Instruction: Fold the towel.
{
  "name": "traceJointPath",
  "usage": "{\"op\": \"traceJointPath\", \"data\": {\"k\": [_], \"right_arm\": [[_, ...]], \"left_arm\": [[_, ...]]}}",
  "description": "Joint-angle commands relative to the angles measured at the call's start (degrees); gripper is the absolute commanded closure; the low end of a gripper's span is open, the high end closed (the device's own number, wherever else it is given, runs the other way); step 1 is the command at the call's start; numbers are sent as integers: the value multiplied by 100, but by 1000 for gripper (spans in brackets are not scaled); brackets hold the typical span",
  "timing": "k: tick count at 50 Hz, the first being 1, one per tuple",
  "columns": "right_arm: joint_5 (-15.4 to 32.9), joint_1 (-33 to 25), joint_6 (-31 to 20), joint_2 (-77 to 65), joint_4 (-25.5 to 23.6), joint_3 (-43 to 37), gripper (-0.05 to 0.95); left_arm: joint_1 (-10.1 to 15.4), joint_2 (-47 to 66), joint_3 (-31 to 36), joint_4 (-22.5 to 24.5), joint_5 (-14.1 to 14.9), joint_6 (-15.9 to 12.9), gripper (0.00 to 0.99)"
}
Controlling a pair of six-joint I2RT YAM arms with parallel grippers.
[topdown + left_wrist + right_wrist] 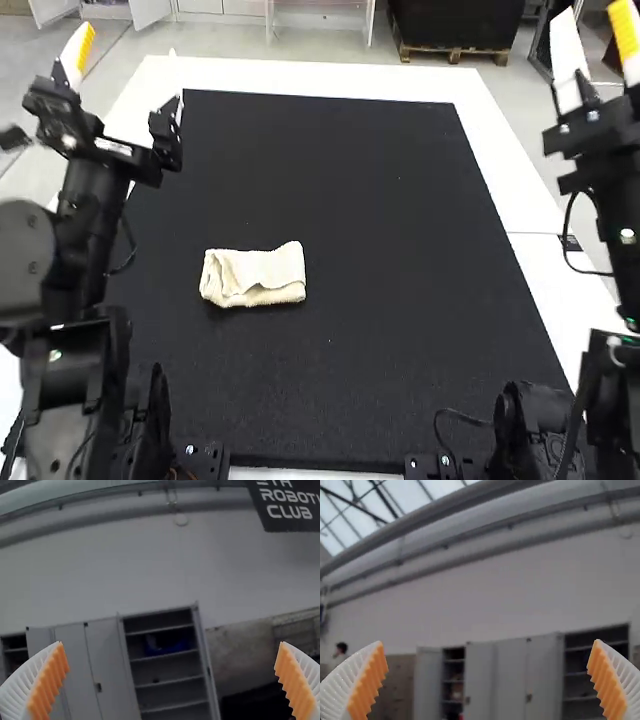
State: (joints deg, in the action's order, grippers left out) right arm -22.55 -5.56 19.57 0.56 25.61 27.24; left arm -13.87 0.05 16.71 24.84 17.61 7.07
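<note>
Left arm looms frame left, left gripper wide open and empty, ditto right gripper upper right; folded towel (kinda rumpled) sits left of center.

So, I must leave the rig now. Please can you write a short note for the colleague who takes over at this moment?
Left hand: open, empty, raised at the table's left side.
Right hand: open, empty, raised at the right side.
Towel: on the black mat, left of its middle, folded into a small oblong; top layer's edge uneven.
Done: towel folded and released.
To do: probably nothing, maybe straighten that edge.
</note>
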Motion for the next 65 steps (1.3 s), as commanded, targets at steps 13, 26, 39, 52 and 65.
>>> {"op": "traceJointPath", "data": {"k": [13,26,39,52,65], "right_arm": [[1437,-85,-2300,-29,111,-1960,-23],[3336,-85,-2335,-29,-715,-2707,-23],[2887,-77,-2441,-29,-2341,-2724,-21],[2211,-77,-2432,-29,-2490,-2724,-21],[2035,-68,-2441,-29,-2543,-2724,-21]], "left_arm": [[-28,-14,-1539,1199,-1304,-593,143],[-2,-14,-1653,-638,-1787,-760,141],[7,-14,-1662,-2141,-1022,-1173,38],[-28,-14,-1662,-2519,-556,-1094,36],[-28,-14,-1662,-2519,-556,-1094,36]]}}
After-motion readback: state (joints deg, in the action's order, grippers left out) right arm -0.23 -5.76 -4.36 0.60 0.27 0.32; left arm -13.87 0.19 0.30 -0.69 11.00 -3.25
